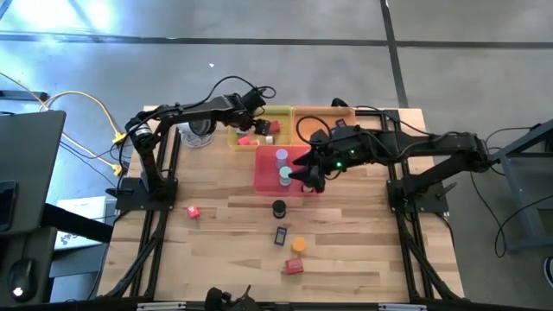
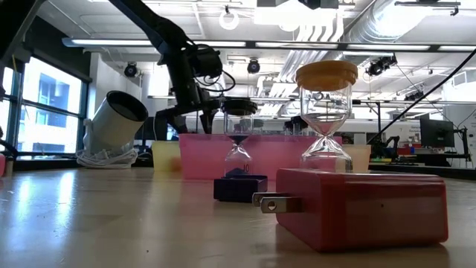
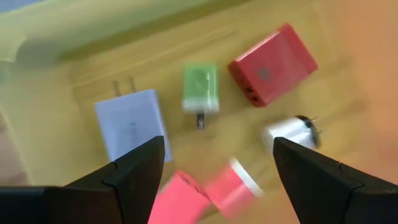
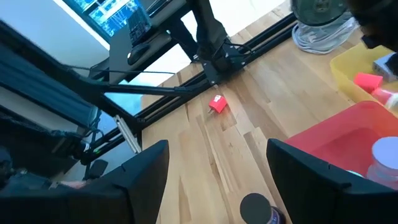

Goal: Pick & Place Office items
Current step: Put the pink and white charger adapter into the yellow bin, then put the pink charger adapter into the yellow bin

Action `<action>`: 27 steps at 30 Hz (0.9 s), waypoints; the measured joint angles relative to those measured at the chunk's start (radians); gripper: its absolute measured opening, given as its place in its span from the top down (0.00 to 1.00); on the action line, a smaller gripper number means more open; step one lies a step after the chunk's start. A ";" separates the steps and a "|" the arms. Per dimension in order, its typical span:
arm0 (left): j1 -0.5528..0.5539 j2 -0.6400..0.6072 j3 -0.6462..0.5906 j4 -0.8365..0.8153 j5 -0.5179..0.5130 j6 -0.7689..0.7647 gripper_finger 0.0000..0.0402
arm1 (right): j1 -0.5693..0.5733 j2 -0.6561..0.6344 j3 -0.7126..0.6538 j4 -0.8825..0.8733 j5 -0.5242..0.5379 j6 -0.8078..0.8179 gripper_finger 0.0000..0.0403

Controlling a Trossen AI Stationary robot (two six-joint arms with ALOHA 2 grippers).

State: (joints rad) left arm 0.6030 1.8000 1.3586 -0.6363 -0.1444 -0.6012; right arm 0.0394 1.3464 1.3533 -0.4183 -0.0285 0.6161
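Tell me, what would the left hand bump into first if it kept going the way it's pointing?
Probably the pink pieces lying in the yellow tray, right between the open left hand's fingers, though depth is hard to judge.

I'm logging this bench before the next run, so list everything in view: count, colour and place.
yellow tray: one, far edge of the table
orange tray: one, beside the yellow tray
pink tray: one, just in front of those two
plug blocks: in the yellow tray; red, green, pale blue, white, plus blurred pink pieces
tray timers: two, lilac and teal, in the pink tray
loose timers: two, black and orange, on bare wood
dark block: one, between the loose timers
red blocks: two, on bare wood
silver-rimmed round object: one, next to the yellow tray
left pincer: open, over the yellow tray
right pincer: open, over the pink tray's near corner
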 joint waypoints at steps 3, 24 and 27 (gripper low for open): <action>-0.002 0.000 0.000 0.000 -0.001 -0.005 0.27 | 0.001 0.000 0.000 0.000 -0.003 -0.016 0.36; -0.076 -0.306 0.003 -0.086 0.428 0.359 0.27 | 0.000 0.000 0.000 -0.039 -0.001 -0.019 0.36; -0.122 -0.394 0.003 -0.112 0.464 0.362 0.27 | 0.002 0.000 0.000 -0.053 0.000 -0.019 0.36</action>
State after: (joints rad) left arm 0.4812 1.4059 1.3613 -0.7488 0.3198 -0.2388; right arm 0.0413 1.3464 1.3529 -0.4715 -0.0289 0.5972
